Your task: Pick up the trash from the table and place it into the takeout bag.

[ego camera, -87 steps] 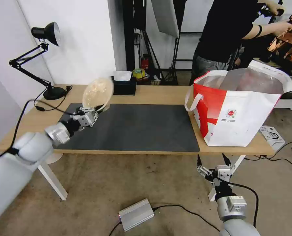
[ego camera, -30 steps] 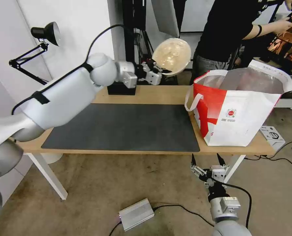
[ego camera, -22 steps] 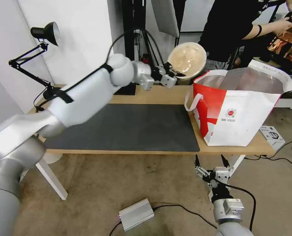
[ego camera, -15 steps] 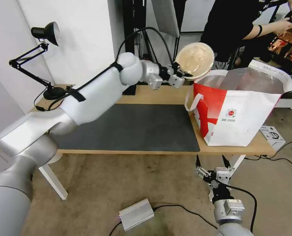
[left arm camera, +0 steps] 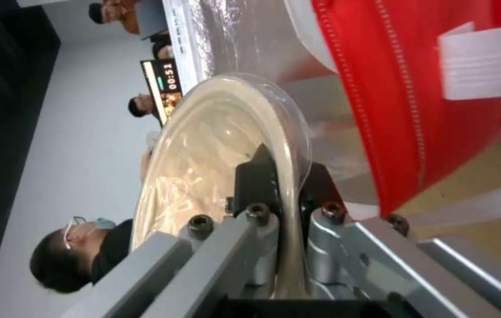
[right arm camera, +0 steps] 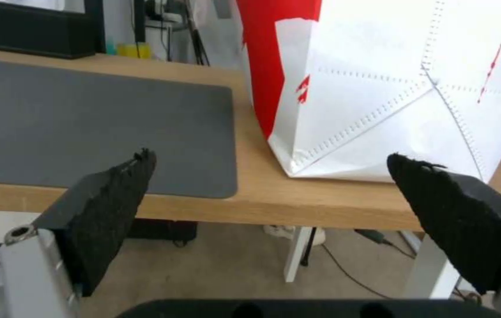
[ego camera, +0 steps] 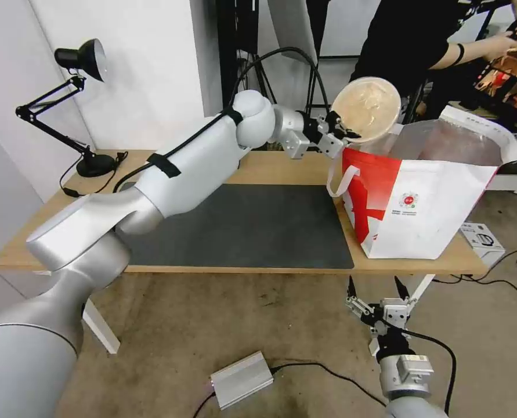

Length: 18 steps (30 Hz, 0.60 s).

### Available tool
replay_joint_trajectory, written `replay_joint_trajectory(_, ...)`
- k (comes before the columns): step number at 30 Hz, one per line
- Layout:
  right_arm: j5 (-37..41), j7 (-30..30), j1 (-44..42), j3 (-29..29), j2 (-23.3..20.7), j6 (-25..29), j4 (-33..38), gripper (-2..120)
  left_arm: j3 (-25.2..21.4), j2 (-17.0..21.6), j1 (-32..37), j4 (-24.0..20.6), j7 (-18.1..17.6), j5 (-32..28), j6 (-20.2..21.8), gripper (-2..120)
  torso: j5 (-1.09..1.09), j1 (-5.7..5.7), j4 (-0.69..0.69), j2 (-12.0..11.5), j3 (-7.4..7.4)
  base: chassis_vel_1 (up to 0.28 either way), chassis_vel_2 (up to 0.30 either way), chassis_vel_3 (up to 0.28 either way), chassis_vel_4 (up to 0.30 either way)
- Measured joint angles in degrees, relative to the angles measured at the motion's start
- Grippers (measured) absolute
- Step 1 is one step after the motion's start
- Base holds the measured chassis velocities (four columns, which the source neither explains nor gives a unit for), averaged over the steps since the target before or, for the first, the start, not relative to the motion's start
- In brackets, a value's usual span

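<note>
**Carrying the pulp bowl over the bag mouth**

While holding the beige pulp bowl (ego camera: 366, 110) tilted on edge above the near rim of the takeout bag (ego camera: 426, 197), stretched far across from the left. Judged as the placing step, with the release not yet made. Calls next for bringing the bowl further over the foil-lined opening, lowering past the rim, then letting go; likely to catch on the red side panel or the loop handle if dropped too soon.

Largest first: long light-wood worktop (ego camera: 270, 168) on white legs, carrying a dark grey mat (ego camera: 235, 226) across its middle, bare of other trash. Takeout bag upright at the right end, mouth open. Black desk lamp (ego camera: 78, 93) at the far left corner. Beyond, white wall, dark stands and a person in black, not touching anything of the task. Below, concrete floor with cables and a silver box (ego camera: 242, 379).

Smallest: left hand (ego camera: 338, 129) pinching the bowl's rim, one finger (left arm camera: 256, 176) inside and the other behind the wall. Right hand (ego camera: 377, 296) parked low before the worktop edge, fingers spread wide, holding nothing.
</note>
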Motion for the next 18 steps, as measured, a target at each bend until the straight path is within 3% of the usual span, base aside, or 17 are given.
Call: replay_joint_trajectory(18,0.0,0.0,-0.1,0.3,0.1,0.6,-0.8,100,-5.6,-6.8,-0.3,4.3,-0.5,11.0,-3.6,1,0.00,0.00,0.00,0.0,0.00,0.000,0.000,0.000,0.000)
